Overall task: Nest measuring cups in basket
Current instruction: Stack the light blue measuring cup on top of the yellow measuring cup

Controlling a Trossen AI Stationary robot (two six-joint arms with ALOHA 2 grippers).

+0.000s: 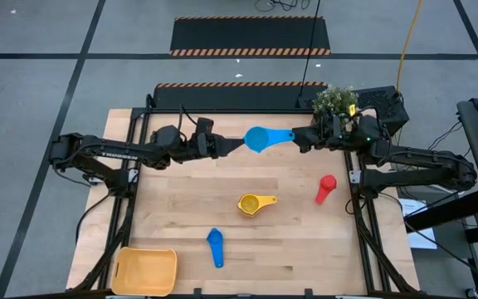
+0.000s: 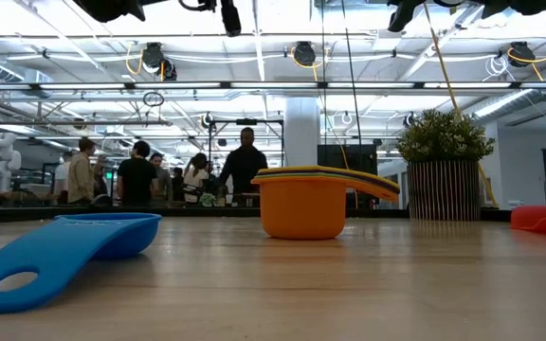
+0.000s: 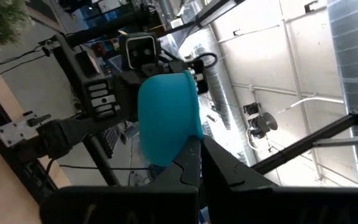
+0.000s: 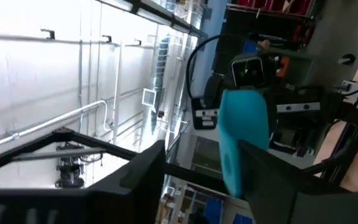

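Overhead, left gripper (image 1: 237, 143) pinches the light-blue cup (image 1: 258, 139); right gripper (image 1: 299, 138) seemingly half-open around its handle.

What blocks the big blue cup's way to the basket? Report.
Nothing visible. The big blue cup hangs between the left gripper and right gripper; the small blue cup lies beside the line to the basket.

Overhead and table-level views share the table (image 1: 305, 249).
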